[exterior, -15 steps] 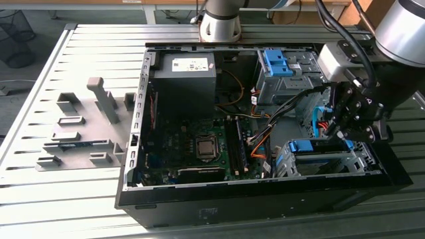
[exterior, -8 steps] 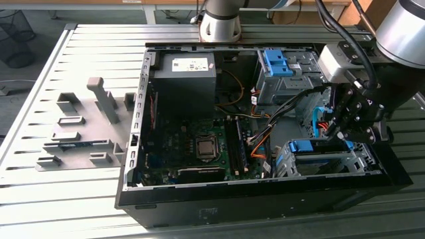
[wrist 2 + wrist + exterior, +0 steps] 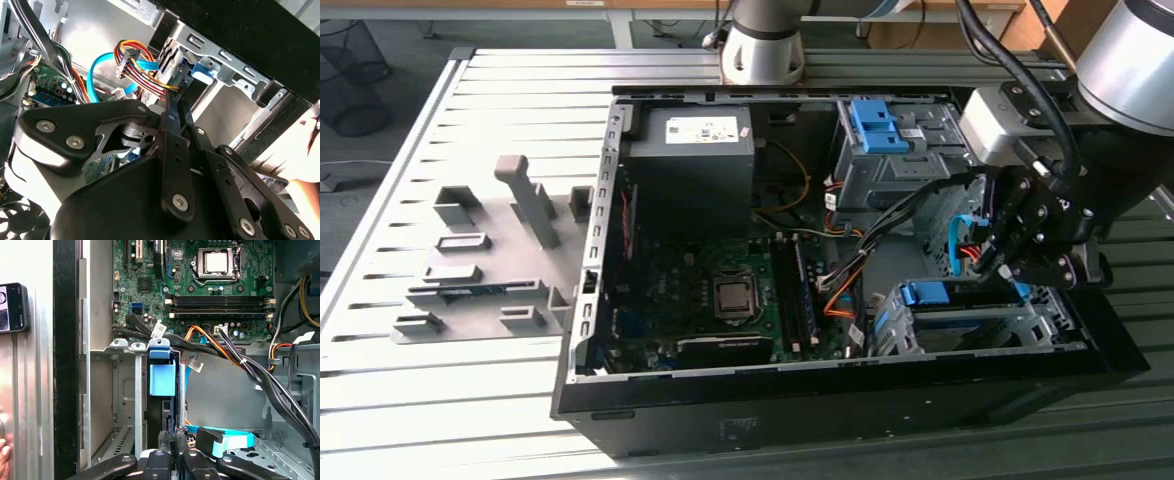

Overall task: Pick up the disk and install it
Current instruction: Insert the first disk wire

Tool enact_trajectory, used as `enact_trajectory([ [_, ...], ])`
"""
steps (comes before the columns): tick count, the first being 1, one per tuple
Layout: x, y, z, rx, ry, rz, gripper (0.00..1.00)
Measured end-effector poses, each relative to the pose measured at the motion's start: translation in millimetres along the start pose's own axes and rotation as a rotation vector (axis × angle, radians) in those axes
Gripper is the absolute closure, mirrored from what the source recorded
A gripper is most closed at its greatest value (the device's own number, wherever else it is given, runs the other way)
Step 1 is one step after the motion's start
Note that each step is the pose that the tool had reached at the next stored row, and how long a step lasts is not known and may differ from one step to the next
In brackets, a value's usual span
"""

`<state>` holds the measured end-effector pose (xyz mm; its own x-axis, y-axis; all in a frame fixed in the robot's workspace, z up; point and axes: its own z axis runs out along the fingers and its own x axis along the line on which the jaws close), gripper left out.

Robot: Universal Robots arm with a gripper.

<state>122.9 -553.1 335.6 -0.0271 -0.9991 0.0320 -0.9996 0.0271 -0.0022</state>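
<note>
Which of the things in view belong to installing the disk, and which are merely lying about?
Job in hand:
disk, at the drive cage
gripper, close by the disk

Lying about:
grey fixtures on the table
phone
grey power supply
blue bracket

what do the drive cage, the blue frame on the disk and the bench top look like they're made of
Drive cage: bare stamped sheet metal, dull grey, with folded tabs and punched slots. Blue frame on the disk: likely moulded plastic, matte with an even colour. Bench top: pale metal slats, probably aluminium, with a soft sheen and straight ribs.
</note>
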Motion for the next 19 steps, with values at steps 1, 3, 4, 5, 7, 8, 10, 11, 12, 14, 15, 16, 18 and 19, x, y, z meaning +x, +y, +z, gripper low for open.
enact_trajectory([
  [1,0.1,0.0,0.1,0.0,-0.0001,0.0,0.84],
  [3,0.6,0.0,0.4,0.0,-0.0009,0.0,0.84],
  [4,0.8,0.0,0.7,0.0,-0.0014,0.0,0.84],
  [5,0.9,0.0,0.9,0.0,-0.0016,0.0,0.84],
  [7,0.9,0.0,1.3,-0.0001,-0.0027,0.0,0.84],
  [8,1.0,0.0,1.5,-0.0001,-0.0037,0.0,0.84],
  [10,1.0,0.0,1.8,-0.0001,-0.0055,0.0,0.84],
  [11,1.0,0.0,2.0,-0.0002,-0.0061,0.0,0.84],
  [12,1.0,0.0,2.3,-0.0002,-0.0069,0.0,0.84],
  [14,1.0,0.0,2.7,-0.0002,-0.0084,0.0,0.84],
  [15,1.0,0.0,3.0,-0.0002,-0.0092,0.0,0.84],
  [16,1.1,0.0,3.3,-0.0002,-0.0099,0.0,0.84],
  [18,1.2,0.0,4.1,-0.0003,-0.0116,0.0,0.84],
  [19,1.3,0.0,4.3,-0.0003,-0.0117,0.0,0.84],
])
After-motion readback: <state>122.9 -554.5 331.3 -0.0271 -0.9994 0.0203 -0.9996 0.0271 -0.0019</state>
